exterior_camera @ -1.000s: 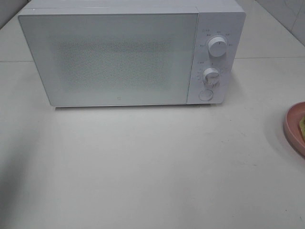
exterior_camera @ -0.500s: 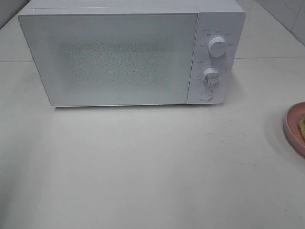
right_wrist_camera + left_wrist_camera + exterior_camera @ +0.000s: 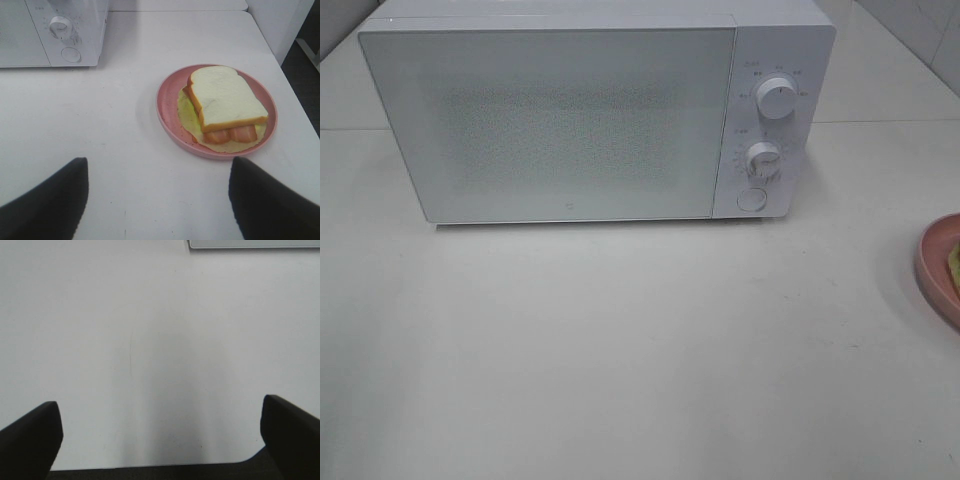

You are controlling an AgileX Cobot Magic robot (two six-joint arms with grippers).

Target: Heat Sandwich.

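In the right wrist view we see the sandwich (image 3: 227,105) lying on a round pink plate (image 3: 167,107), out ahead of the right pincer (image 3: 157,200) and a little off to one side of its centre line. The two dark fingers (image 3: 47,207) of that pincer stand wide apart with nothing between them but bare white table (image 3: 125,130), and the sandwich is well clear of both tips; nothing touches it.

From the high camera we catch only a sliver of the plate (image 3: 935,268) at the right edge of the table (image 3: 620,350), with a hint of yellowish filling (image 3: 954,270) on it. It sits to the right of the white microwave (image 3: 590,110) and nearer the front of the table, well apart from the oven. The microwave's door is closed, and two round knobs and a round button sit on its right panel.

The sandwich is made of white sliced bread with a tan crust. The top slice lies flat and slightly askew. Under it we see orange-pink pieces poking out at the near edge, and a pale yellow-green layer spreading out onto the plate around the bread.

The left pincer (image 3: 160,432) also has its fingers (image 3: 30,440) spread wide and empty, above bare table, with a corner of the microwave (image 3: 252,243) just showing at the far edge. Neither arm appears in the high view.
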